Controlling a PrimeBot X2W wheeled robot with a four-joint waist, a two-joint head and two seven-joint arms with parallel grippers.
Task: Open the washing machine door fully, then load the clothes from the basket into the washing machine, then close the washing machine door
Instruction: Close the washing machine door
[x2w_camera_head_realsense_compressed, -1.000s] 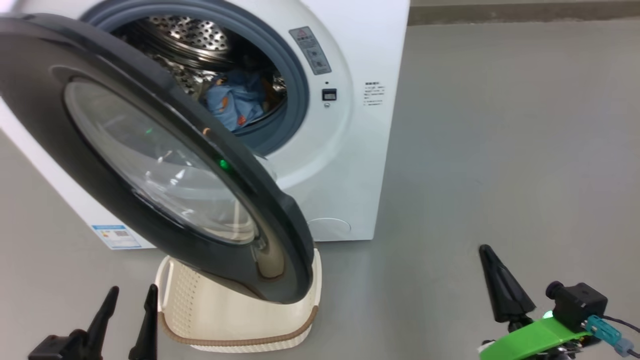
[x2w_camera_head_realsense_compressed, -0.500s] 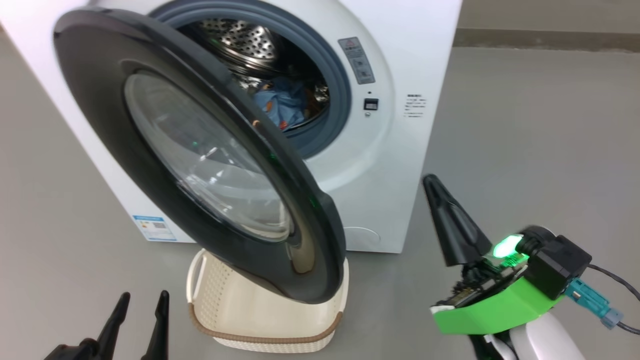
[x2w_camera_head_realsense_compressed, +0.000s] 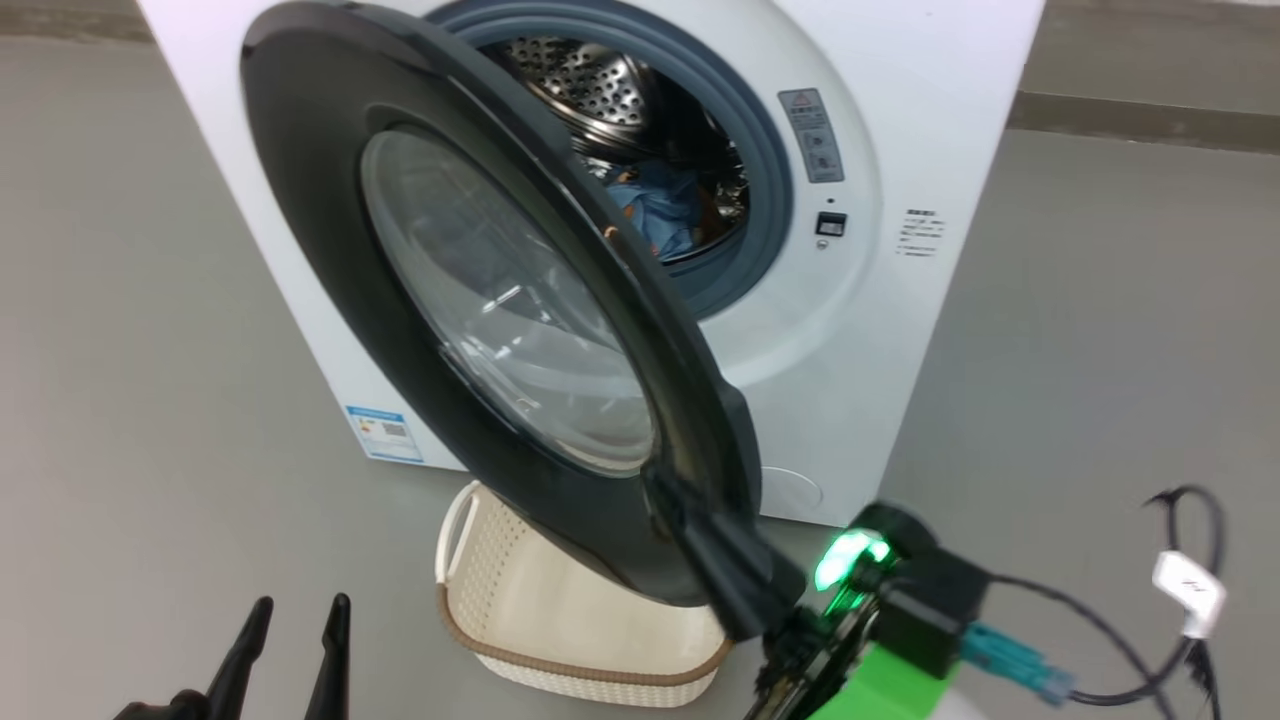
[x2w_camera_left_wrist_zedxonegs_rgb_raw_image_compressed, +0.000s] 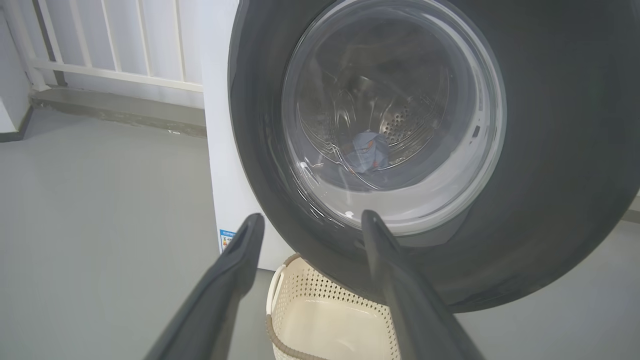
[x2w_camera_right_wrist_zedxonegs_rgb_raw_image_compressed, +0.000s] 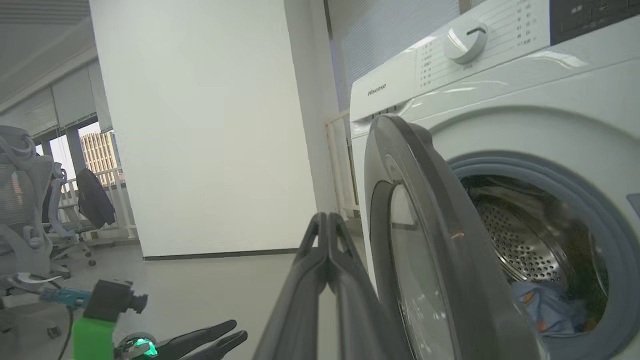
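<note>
Washing machine door (x2w_camera_head_realsense_compressed: 500, 330): stands partly open, swung out from the front of the white Hisense washing machine (x2w_camera_head_realsense_compressed: 880, 330), hinge side to the robot's left, glossy black rim and bulging glass toward the robot.

Head view:
- Door's free edge hangs over the cream perforated basket (x2w_camera_head_realsense_compressed: 560, 610), which sits on the grey floor just in front of the machine. The part of the basket in sight holds nothing.
- Light blue clothes (x2w_camera_head_realsense_compressed: 660, 205) with an orange print lie in the steel drum, seen past the door's edge.
- Right gripper (x2w_camera_head_realsense_compressed: 690, 520): fingers pressed together into one dark wedge, tip overlapping the door's lower outer rim. Whether it touches the rim, cannot tell.
- Left gripper (x2w_camera_head_realsense_compressed: 300, 605): low at the left, fingers moderately apart, nothing between them, well apart from the door.
- Blue label sticker (x2w_camera_head_realsense_compressed: 385, 432) low on the machine's front.

Left wrist view:
- Looks square at the door's outer face; the clothes show as a small blue bundle through the glass.
- The basket's bare inside floor shows below the rim.

Right wrist view:
- Takes the door nearly edge-on and shows the gap between the door and the grey seal, with the clothes low in the drum.
- Its own fingers are closed tip to tip just beside the door's outer face.
- Control dial (x2w_camera_right_wrist_zedxonegs_rgb_raw_image_compressed: 466, 35) on the top panel; office chairs (x2w_camera_right_wrist_zedxonegs_rgb_raw_image_compressed: 30, 210) in the background
</note>
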